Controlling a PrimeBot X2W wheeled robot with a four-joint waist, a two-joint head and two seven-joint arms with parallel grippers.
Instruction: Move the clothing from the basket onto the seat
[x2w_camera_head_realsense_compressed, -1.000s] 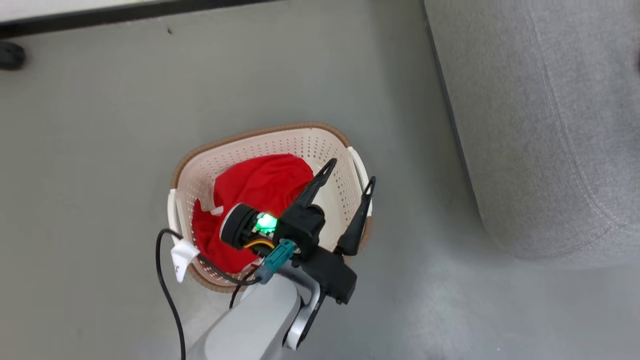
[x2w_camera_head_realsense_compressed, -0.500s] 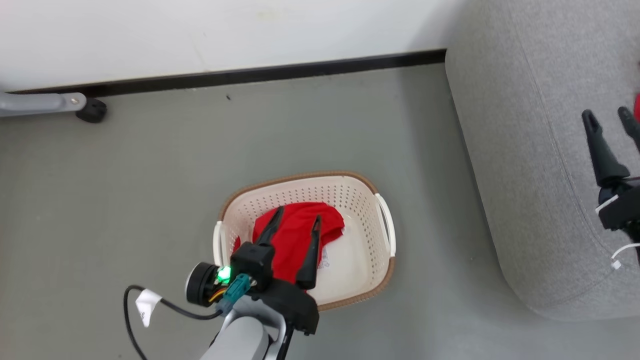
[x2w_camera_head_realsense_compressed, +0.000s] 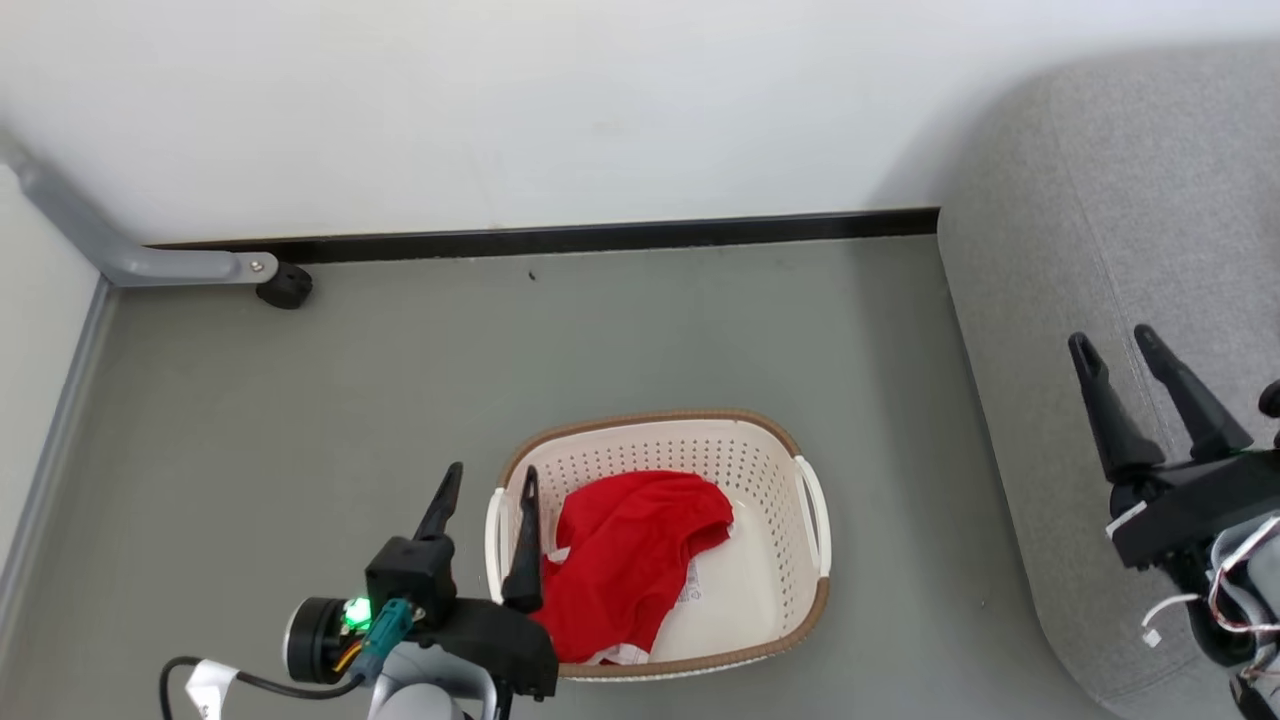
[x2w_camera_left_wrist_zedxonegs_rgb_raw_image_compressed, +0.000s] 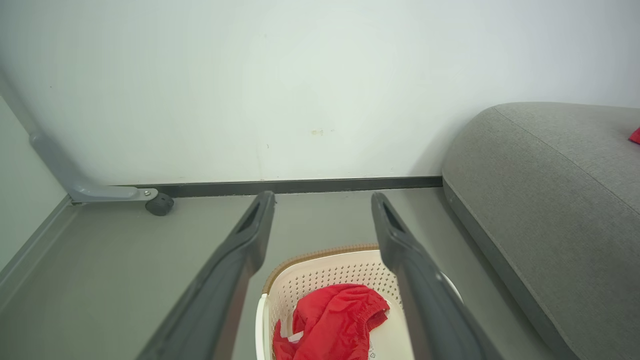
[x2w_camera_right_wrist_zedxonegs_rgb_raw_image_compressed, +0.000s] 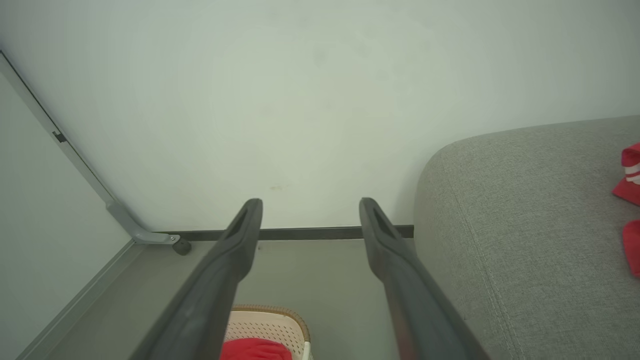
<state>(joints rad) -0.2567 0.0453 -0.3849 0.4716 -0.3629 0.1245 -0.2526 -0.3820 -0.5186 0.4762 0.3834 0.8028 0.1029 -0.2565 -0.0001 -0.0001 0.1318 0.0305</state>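
The left hand has its fingers apart and empty, at the left edge of the basket. Red clothing lies inside the basket. The right hand, also apart and empty, is above the seat.

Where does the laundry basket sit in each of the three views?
Head view: basket at lower centre.
Left wrist view: basket at bottom centre.
Right wrist view: basket at the bottom edge, left of centre, cut off.
Shared landmark: black caster wheel, up and left of the basket in all three.
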